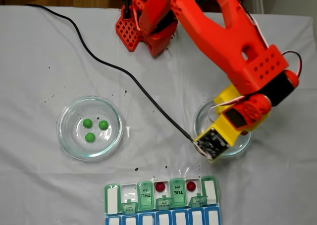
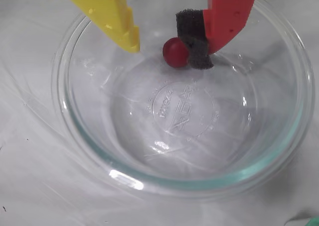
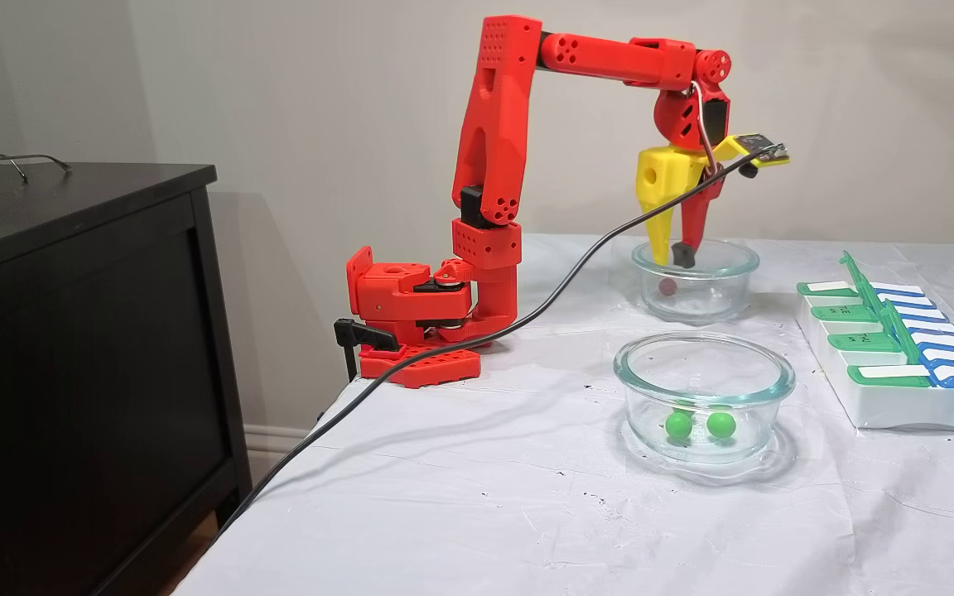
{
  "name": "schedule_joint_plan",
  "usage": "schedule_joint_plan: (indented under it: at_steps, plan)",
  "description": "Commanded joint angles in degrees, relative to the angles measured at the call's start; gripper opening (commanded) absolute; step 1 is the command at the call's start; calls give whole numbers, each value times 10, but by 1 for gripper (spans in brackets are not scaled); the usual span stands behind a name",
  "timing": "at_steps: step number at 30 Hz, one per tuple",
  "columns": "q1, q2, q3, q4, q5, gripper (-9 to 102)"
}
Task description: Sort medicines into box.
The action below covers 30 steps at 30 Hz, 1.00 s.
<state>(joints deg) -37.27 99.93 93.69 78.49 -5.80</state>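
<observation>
a: gripper (image 2: pixel 172 49) is down over the glass dish (image 2: pixel 89 151) now, fingers spread apart, nothing pinched between them.

b: and the red pill (image 2: pixel 174 52)?

a: sitting on the dish floor, below the fingertips, only looking close to the black foam pad (image 2: pixel 195 39) on the red finger (image 2: pixel 227 14). the yellow finger (image 2: pixel 107 12) is off on the other side with a clear gap to the pill. so in the wrist view the pill lies toward the red finger's side of the gap, not centred.

b: so what does the close turn on?

a: my read, it's the red finger that has to travel. the pill is round, no long axis to line up with, but it can roll away along the glass if it gets nudged off line.

b: height?

a: in a fixed view the fingertips (image 3: pixel 681 252) look about level with the rim while the pill (image 3: pixel 668 286) sits lower in the dish, so i'd judge there's still some descent needed. hard to be exact from that angle.

b: the rest of the table?

a: three green pills (image 1: pixel 89 137) wait in the other dish (image 1: pixel 67 136), well apart from the arm. the pill box (image 1: pixel 113 201) already has two red pills (image 1: pixel 160 187) in open compartments at the near edge in a fixed view. so this looks like the last red one.
</observation>
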Motion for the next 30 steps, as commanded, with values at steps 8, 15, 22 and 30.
schedule_joint_plan:
  at_steps: [8, 15, 22, 30]
  plan:
    - [-33, 61, 24, -2, 63, 18]
    - [-38, 34, 26, -19, 84, 20]
    - [-42, 1, 15, -23, 95, 19]
    - [-50, -10, 17, -22, 110, 25]
